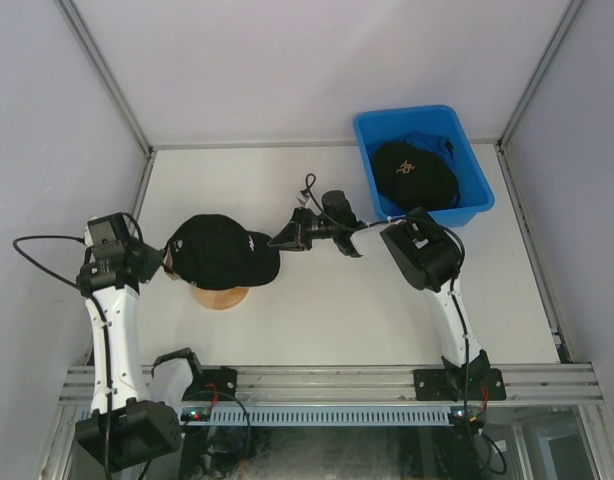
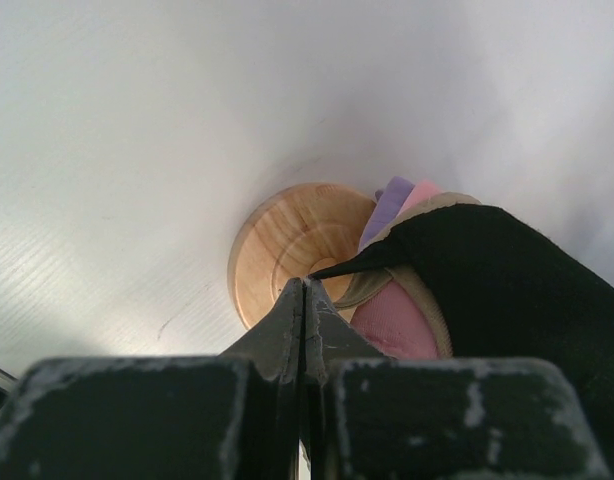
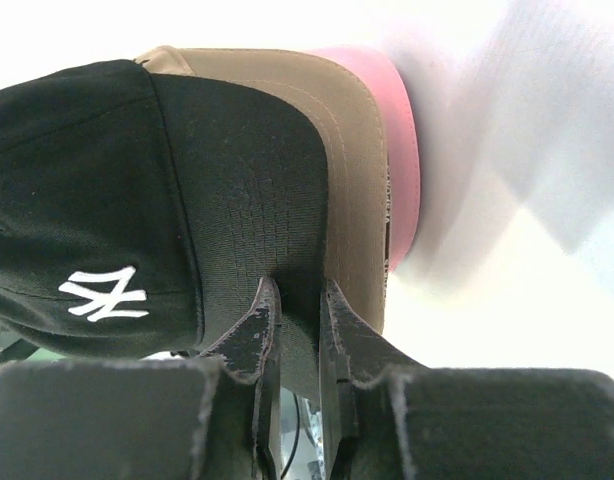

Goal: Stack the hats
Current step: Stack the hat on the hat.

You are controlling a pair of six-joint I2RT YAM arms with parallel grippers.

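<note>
A: From above, light is even and bright; the worktop (image 1: pixel 367 300) shows only soft shadows, everything sharp.
B: Wrist views are softer. Behind the black hat (image 3: pixel 137 180) the background washes out to white glare; the right tool (image 3: pixel 299 292) is blurred up close.

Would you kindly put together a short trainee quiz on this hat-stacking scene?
1. True or false: the blue bin is empty.
2. The right fingers pinch: A) the blue bin's wall; B) the brim of the white-logo black cap; C) nothing.
3. Fill in: under that cap's brim, the right wrist view shows a tan brim, then a ___ brim.
Key: 1 false, an orange-logo black cap lies in it; 2 B; 3 pink.
</note>
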